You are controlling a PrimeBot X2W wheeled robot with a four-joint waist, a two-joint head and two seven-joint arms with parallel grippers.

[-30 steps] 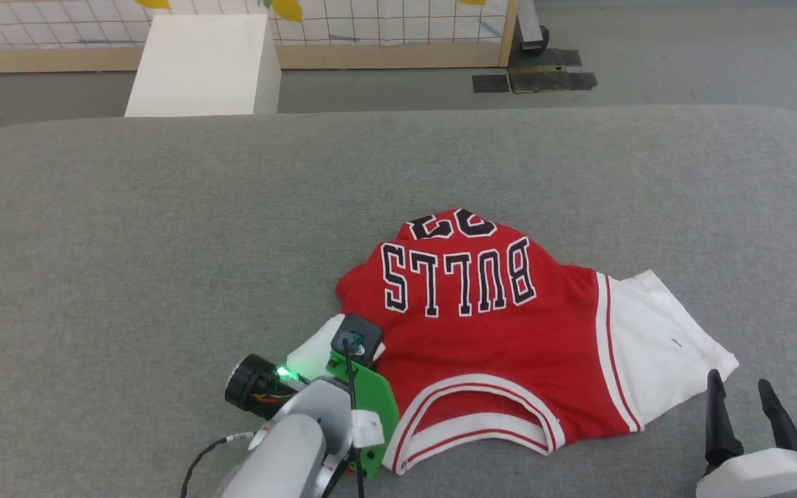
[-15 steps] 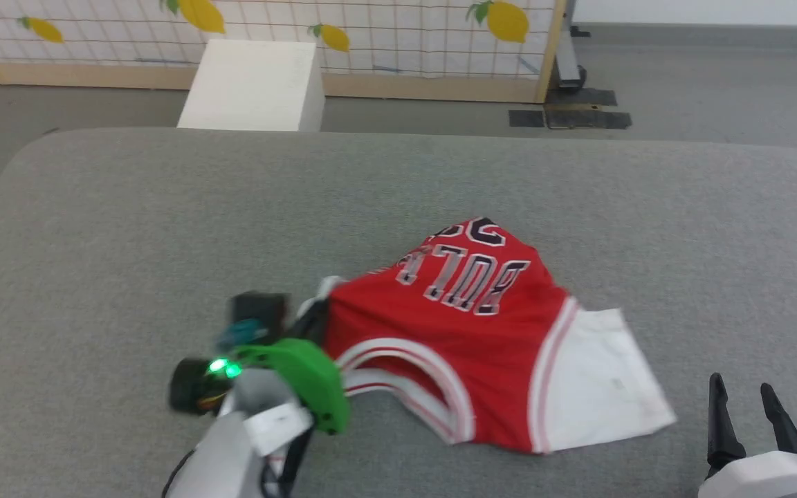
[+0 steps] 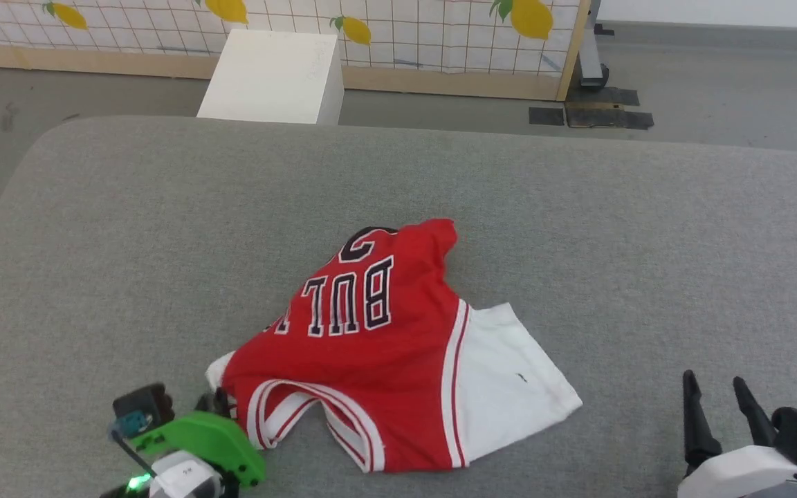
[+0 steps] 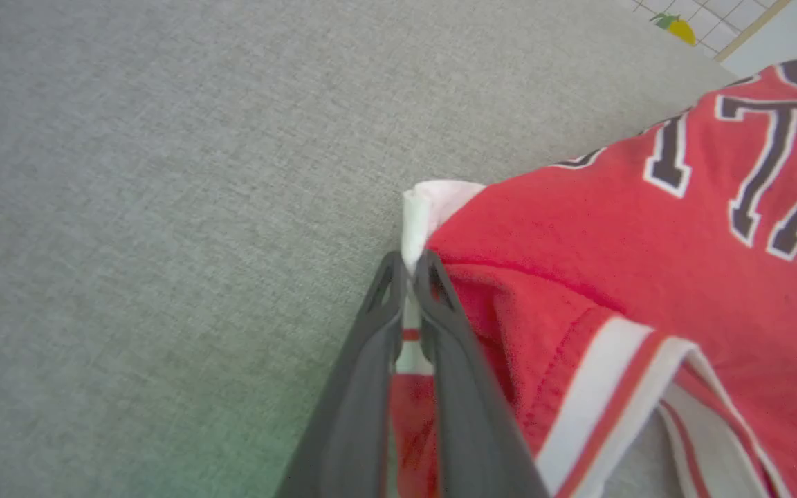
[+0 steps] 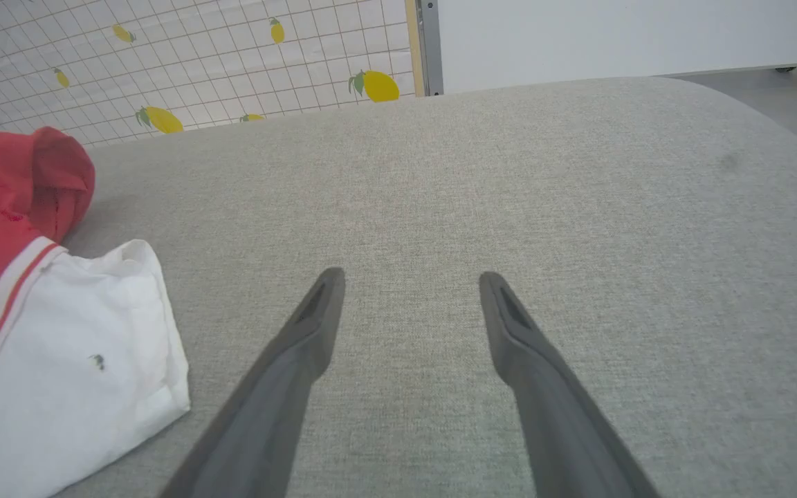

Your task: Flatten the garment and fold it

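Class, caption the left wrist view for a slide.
Left pincer lets go of the shirt at a white edge, on a grey surface.

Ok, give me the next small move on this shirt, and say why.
Probably bring the open right gripper over to the white sleeve and pinch its edge. The left gripper is letting go of the opposite edge, yet the garment lies bunched and creased; a grip on each side would let both arms pull it flat.
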